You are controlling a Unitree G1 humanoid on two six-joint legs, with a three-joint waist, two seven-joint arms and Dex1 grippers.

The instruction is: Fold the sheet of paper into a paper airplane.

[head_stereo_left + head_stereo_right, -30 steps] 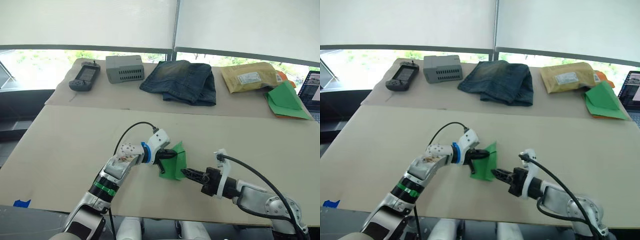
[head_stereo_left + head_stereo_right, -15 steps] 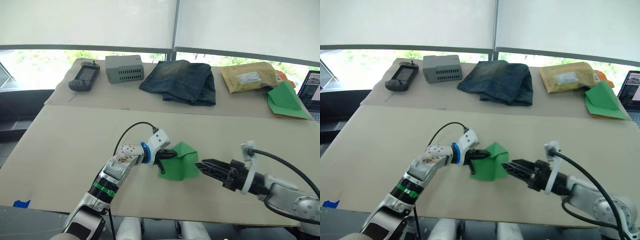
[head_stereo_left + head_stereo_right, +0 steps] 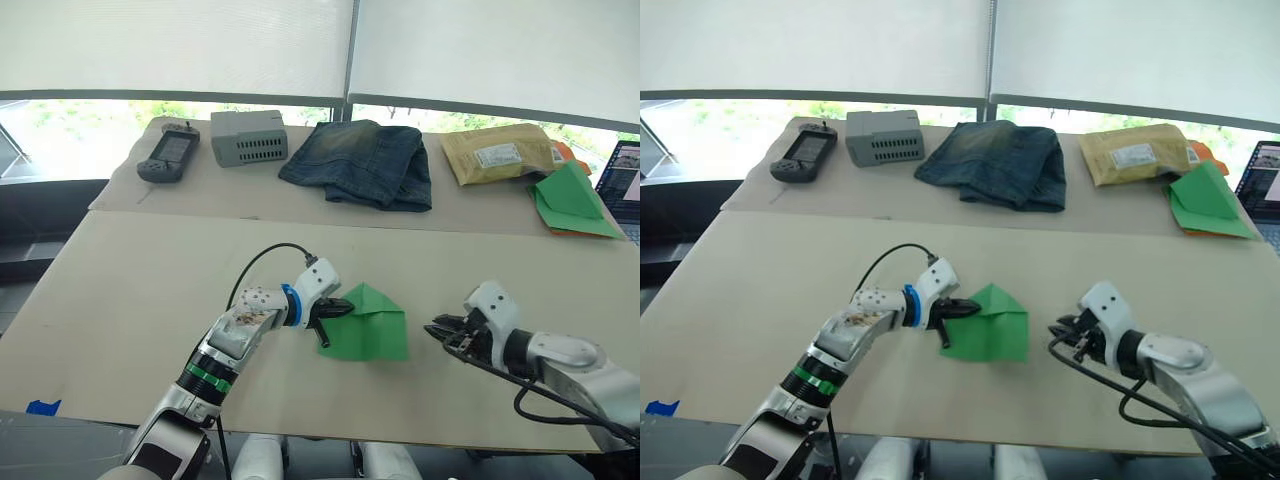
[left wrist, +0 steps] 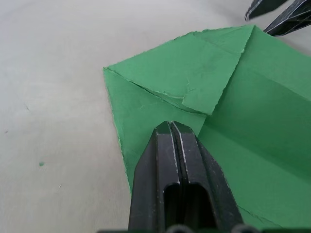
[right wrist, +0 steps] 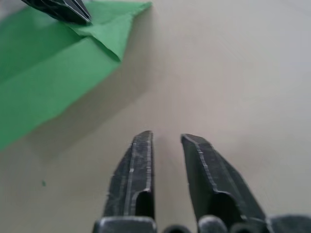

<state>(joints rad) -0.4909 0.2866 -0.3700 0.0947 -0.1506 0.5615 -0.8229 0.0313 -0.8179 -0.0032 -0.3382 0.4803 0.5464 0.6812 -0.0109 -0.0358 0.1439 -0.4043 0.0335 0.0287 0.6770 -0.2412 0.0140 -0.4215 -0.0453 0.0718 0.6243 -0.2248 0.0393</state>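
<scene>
Pressing down on the left part of the paper (image 3: 368, 325), left pincer (image 3: 342, 308) has fingers pressed together on it, paper lying flat on the surface (image 3: 140, 290) near the front middle. Paper is partly folded, a triangular flap on top pointing away from the robot, creases visible in left wrist view. Right pincer (image 3: 438, 330) sits just right of the paper, apart from it, fingers (image 5: 135, 167) slightly spread with nothing between them, low over the surface. At the back: handheld console (image 3: 166, 153), grey box (image 3: 250, 136), folded jeans (image 3: 362, 162), yellow mailer (image 3: 498, 152), green paper stack (image 3: 572, 202) with orange edge, laptop (image 3: 622, 184) at far right
</scene>
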